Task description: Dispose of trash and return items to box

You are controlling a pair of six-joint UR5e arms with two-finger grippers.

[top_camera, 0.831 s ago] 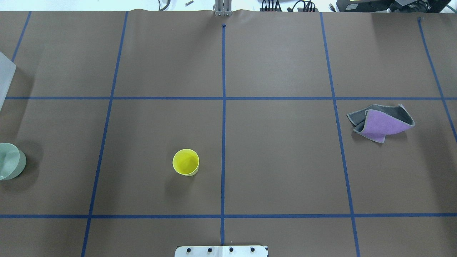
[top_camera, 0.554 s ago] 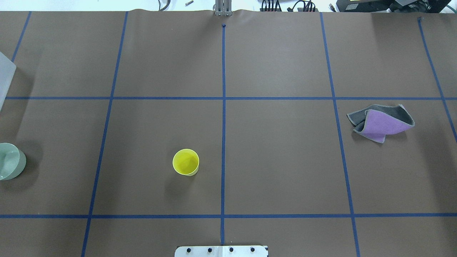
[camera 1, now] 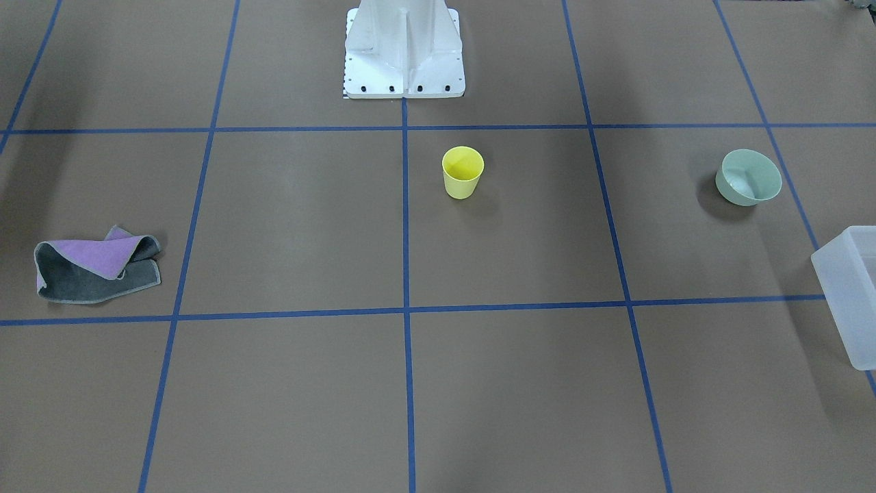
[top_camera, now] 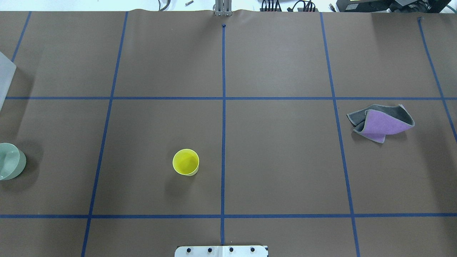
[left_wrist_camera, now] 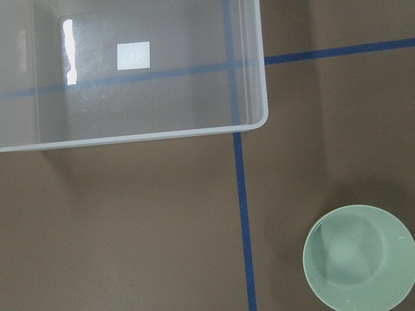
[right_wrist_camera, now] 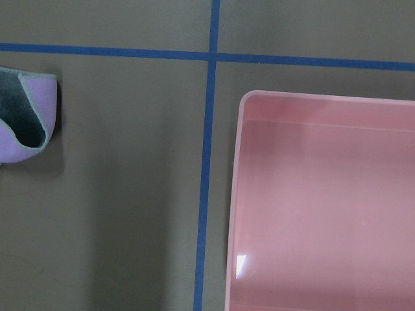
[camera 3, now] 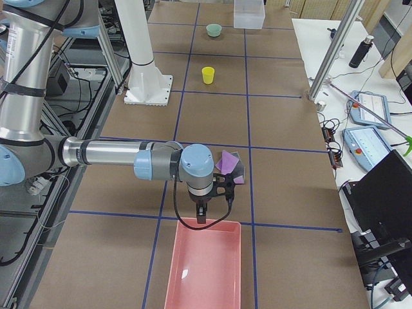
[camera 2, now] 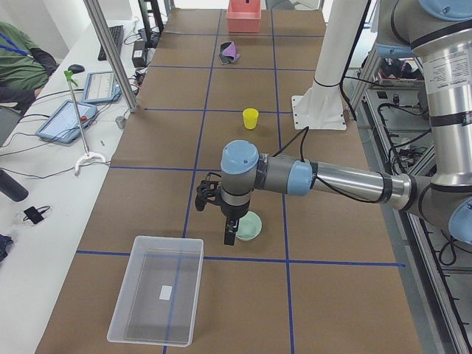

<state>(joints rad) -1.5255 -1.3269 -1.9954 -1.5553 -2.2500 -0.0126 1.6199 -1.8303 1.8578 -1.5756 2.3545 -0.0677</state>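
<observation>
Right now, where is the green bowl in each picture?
Front-facing: bowl, upper right.
Overhead: bowl, left edge, cut off.
Exterior left: bowl, centre.
Exterior right: bowl, top.
Left wrist: bowl, bottom right.
Right wrist: not there.
Landmark: the box nearby, in all but right wrist.

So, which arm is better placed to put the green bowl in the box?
Left. The left claw hangs near the green bowl, with the box close by; the right claw is far away, by the pink bin.
</observation>
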